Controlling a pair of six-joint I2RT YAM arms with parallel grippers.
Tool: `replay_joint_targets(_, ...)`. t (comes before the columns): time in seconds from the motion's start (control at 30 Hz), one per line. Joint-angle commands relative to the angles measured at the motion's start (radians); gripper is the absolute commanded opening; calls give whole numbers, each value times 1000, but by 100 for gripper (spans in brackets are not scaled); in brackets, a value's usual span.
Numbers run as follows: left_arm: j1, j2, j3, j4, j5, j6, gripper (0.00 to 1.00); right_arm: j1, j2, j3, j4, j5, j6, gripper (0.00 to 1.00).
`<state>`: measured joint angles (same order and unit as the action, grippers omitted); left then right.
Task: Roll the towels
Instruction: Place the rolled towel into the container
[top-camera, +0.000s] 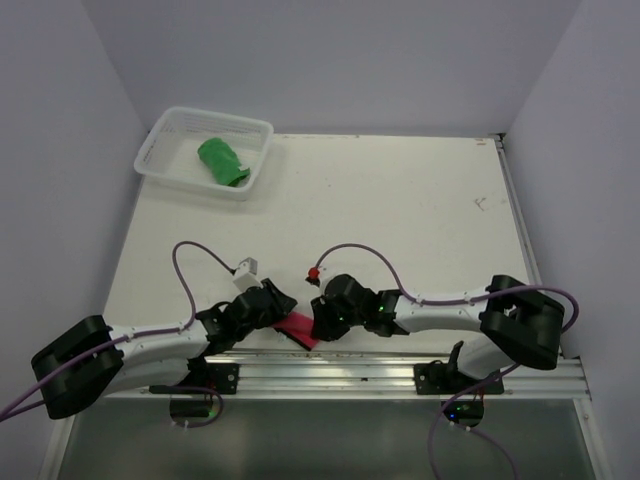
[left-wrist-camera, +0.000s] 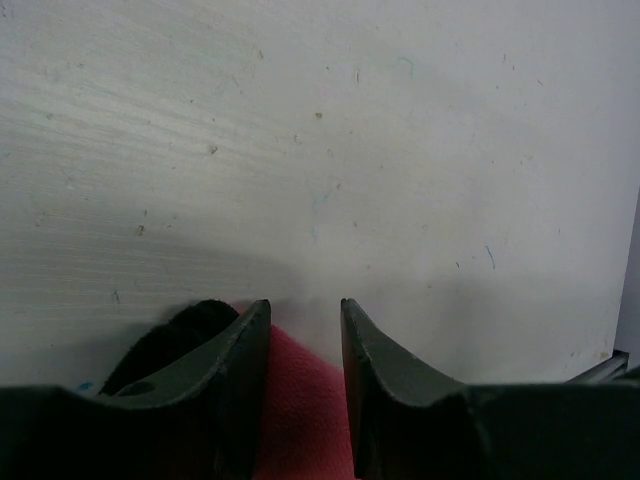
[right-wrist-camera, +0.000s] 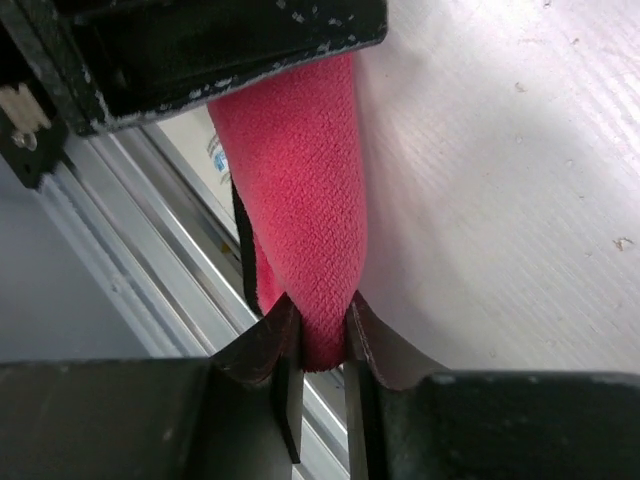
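**Step in hand.** Second towel of two. The green towel (top-camera: 222, 162) lies bundled as a roll in the white mesh basket (top-camera: 152, 142) at the far left corner of the table (top-camera: 400, 220). It looks finished. The red towel (right-wrist-camera: 300, 200) is being worked at the near edge, just beyond the aluminium rail (top-camera: 330, 370), held by the right gripper only, with the left part-open over it.

**Red towel, condition.** Gathered into a thick lengthwise fold or loose roll, red face outward, with a strip of dark underside showing along one edge. Whether it is fully rolled cannot be told.

**Right gripper (right-wrist-camera: 320, 305).** Nearly pressed together, its fingers (right-wrist-camera: 262, 345) pinching the near end of the red towel, cloth bulging above the tips.

**Left gripper (left-wrist-camera: 305, 305).** Jaws part-way apart, with red cloth lying below the fingers. This is judged not yet a hold on the towel.

**Next move, judged.** Both ends need to turn together so the layers tighten and do not slacken. The finished roll then likely goes to the basket beside the green one.
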<state>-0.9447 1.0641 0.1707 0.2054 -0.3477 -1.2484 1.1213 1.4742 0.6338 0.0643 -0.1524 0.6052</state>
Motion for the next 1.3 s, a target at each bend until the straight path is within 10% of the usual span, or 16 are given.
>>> replay_joint_targets(0.0, -6, 48, -31, -190, -33, 6, 40, 111, -37, 33, -61, 176, -115, 12)
replay_joint_targets(0.2, -6, 45, 52, -311, -14, -11, 45, 329, 9, 75, -158, 652, -144, 0)
replay_joint_targets(0.5, -3, -32, 361, -705, -33, -20, 84, 482, 159, 211, -294, 1163, -61, 0)
replay_joint_targets(0.83, 4, -119, 524, -1028, -77, -32, 90, 523, 314, 271, -261, 1269, -5, 0)
replay_joint_targets(1.27, 3, 62, 451, -790, 47, -52, 92, 560, 344, 287, -181, 1266, -76, 0)
